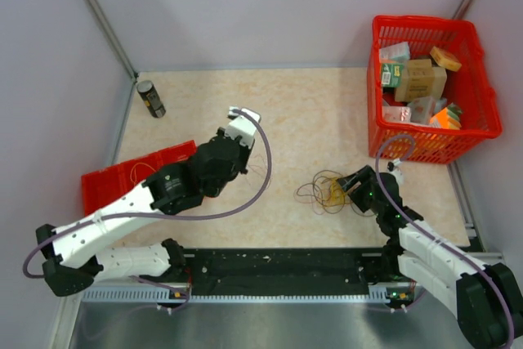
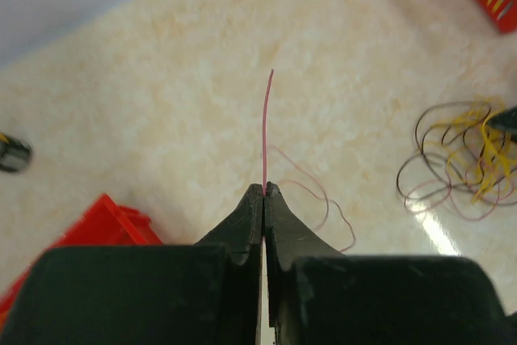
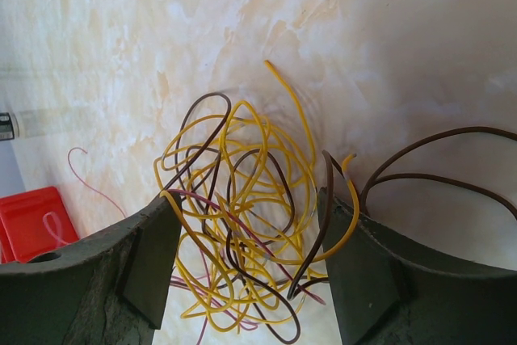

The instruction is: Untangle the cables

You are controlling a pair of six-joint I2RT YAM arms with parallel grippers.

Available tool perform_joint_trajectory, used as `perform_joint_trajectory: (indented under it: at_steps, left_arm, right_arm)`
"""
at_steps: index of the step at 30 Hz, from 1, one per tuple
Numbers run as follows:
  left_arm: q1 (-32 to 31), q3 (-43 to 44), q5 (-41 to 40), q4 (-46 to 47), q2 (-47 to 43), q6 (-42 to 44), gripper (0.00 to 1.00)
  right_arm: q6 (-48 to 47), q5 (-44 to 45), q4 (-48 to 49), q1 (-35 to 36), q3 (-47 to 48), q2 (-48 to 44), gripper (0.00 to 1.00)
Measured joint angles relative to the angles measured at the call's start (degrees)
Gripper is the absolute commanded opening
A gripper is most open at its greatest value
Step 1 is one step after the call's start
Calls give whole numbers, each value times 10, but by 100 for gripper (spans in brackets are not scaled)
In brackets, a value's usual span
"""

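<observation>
The cables (image 1: 325,190) are a small tangle of thin yellow and dark brown wires lying on the table right of centre. They also show in the left wrist view (image 2: 460,159). My right gripper (image 1: 351,185) is low at the tangle's right side. It is open, and its jaws straddle the loops (image 3: 242,224) with wires draped against both fingers. My left gripper (image 1: 239,117) is raised over the table's left middle. It is shut on a thin pink wire (image 2: 266,127) that sticks up past the fingertips and trails in a loose curl down to the table.
A red basket (image 1: 425,22) full of small boxes stands at the back right. A flat red bin (image 1: 122,177) lies at the left beside the left arm. A dark can (image 1: 150,98) stands at the back left. Grey walls close in the table.
</observation>
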Motion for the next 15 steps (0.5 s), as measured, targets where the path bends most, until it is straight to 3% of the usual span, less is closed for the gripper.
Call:
perform_joint_trajectory:
  at_steps: [8, 15]
  left_arm:
    - [82, -181, 104, 19, 26, -155, 0]
    - [157, -176, 174, 57, 236, -215, 0]
  right_arm:
    - [-1, -4, 7, 0, 0, 0, 67]
    - [-5, -9, 7, 0, 0, 0, 67]
